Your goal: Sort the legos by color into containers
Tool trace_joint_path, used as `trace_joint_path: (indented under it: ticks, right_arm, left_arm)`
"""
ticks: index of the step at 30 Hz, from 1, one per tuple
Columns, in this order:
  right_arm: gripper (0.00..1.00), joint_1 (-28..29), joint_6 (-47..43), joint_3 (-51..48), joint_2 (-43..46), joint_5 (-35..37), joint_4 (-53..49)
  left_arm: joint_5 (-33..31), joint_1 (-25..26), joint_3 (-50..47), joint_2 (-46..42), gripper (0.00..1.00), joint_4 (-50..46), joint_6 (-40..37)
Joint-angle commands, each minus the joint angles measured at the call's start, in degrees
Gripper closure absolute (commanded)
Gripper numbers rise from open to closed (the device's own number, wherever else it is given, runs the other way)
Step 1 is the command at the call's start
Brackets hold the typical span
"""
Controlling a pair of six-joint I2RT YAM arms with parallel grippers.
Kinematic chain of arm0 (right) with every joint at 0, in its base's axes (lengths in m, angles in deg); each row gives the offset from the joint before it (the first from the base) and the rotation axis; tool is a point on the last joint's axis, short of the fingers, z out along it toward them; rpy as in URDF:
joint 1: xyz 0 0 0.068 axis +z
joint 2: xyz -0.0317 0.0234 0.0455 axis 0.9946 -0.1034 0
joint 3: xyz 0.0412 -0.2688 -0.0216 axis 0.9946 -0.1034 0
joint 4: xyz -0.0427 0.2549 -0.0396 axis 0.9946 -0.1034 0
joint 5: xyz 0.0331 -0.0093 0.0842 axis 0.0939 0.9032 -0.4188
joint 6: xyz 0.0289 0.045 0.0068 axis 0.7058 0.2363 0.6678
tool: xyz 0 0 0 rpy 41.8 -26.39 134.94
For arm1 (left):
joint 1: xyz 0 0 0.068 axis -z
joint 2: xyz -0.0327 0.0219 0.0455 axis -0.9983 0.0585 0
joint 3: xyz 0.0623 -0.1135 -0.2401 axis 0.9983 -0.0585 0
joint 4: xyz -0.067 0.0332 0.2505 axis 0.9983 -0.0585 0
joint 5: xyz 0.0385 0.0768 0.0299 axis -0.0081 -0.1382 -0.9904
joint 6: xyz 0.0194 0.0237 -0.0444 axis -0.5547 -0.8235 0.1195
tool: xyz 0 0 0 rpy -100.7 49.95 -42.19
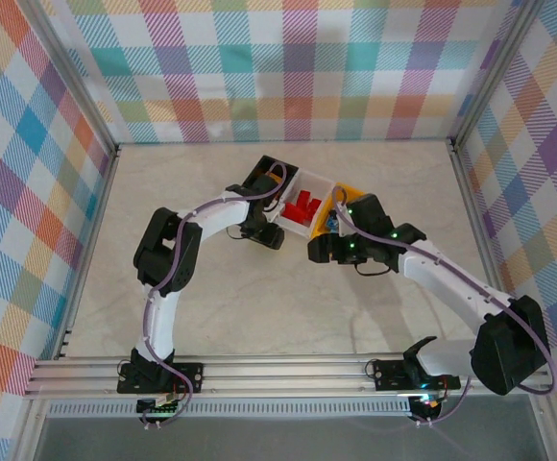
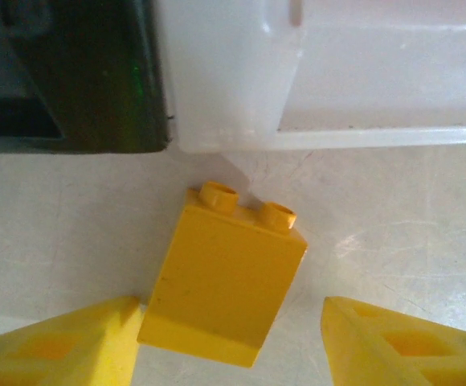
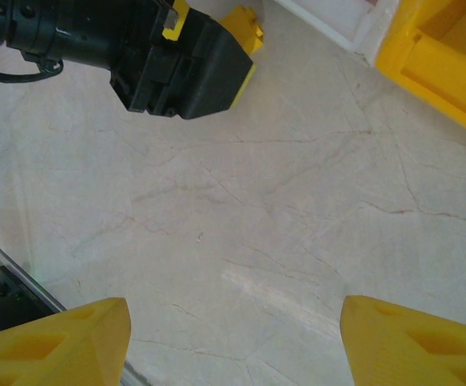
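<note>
One yellow brick [image 2: 225, 277] left that I can spot, on the bench [image 2: 394, 217] just beside the white bin [image 2: 233, 80]. Your left gripper [image 2: 231, 310] has its jaws straddling it, one finger [image 2: 80, 346] touching, the other clear, so no grip yet. Your right gripper [image 3: 235, 310] hangs released over the bench. There are red bricks [image 1: 303, 206] in the white bin and something blue [image 1: 328, 223] in the yellow-orange bin [image 1: 351, 192]. The black bin [image 2: 72, 72] is mostly hidden, can't tell what's inside.
</note>
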Motion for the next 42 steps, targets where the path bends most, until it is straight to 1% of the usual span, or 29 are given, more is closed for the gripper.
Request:
trace_joint_path:
  ticks: [1, 5, 8, 11, 16, 19, 21, 25, 30, 34, 35, 37, 38, 40, 42]
  right_arm:
    - [0.3, 0.2, 1.15, -1.04, 2.14, -0.73, 1.5]
    - [0.3, 0.2, 1.51, -1.18, 2.87, -0.43, 1.25]
    - [0.3, 0.2, 1.35, -1.1, 3.42, -0.01, 0.91]
    - [0.3, 0.2, 1.0, -1.4, 3.82, 0.41, 0.89]
    - [0.3, 0.12, 0.11, -2.01, 4.0, 1.45, 1.78]
    - [0.29, -0.31, -1.36, -1.85, 3.76, 1.86, 2.35]
    - [0.28, -1.11, -2.19, -1.41, 3.28, 1.7, 2.33]
    - [0.27, -3.19, -3.81, -0.37, 2.9, 1.09, 1.82]
    - [0.27, -6.77, -5.99, 0.01, 4.88, 1.33, -0.53]
    - [0.27, -9.03, -6.4, -0.12, 7.64, 1.58, -2.52]
    - [0.27, -9.41, -6.36, -0.23, 8.34, 1.75, -2.93]
    - [0.27, -9.95, -6.36, -0.34, 9.27, 2.23, -3.4]
    - [0.27, -10.16, -6.4, -0.34, 9.62, 2.43, -3.5]
    - [0.26, -10.81, -6.17, -0.34, 9.95, 2.72, -3.61]
    - [0.26, -12.04, -5.72, -0.34, 10.19, 2.57, -3.29]
  left_arm:
    - [0.11, 0.31, -1.89, -0.13, 0.46, -3.75, 1.04]
    - [0.07, 0.31, -1.14, 0.75, 0.58, -3.48, 1.6]
    - [-0.07, 0.31, -1.06, -0.1, 0.64, -4.47, 1.56]
    - [-1.56, 0.29, -2.07, -2.94, 0.65, -6.42, 1.56]
    - [-3.59, -0.34, -4.22, -10.16, 0.65, -9.23, 2.93]
    - [-3.65, -1.63, -2.02, -12.32, 0.65, -10.62, 4.31]
    - [-3.66, -2.52, 1.65, -11.98, 0.65, -11.81, 5.07]
    - [-4.67, -3.9, 12.1, -7.39, 0.65, -13.87, 5.45]
    - [-7.47, -4.72, 30.04, 4.14, 0.64, -17.51, 5.6]
    - [-8.48, -4.98, 41.33, 12.26, 0.64, -19.39, 5.95]
    - [-8.78, -5.01, 43.53, 14.06, 0.63, -19.53, 5.89]
    - [-8.94, -4.96, 46.99, 16.96, 0.52, -19.86, 5.87]
    - [-8.89, -5.04, 48.54, 18.25, 0.49, -20.06, 5.88]
    - [-8.46, -5.15, 49.88, 19.44, 0.48, -19.96, 6.02]
    - [-7.86, -5.42, 49.89, 19.4, 0.45, -19.53, 6.65]
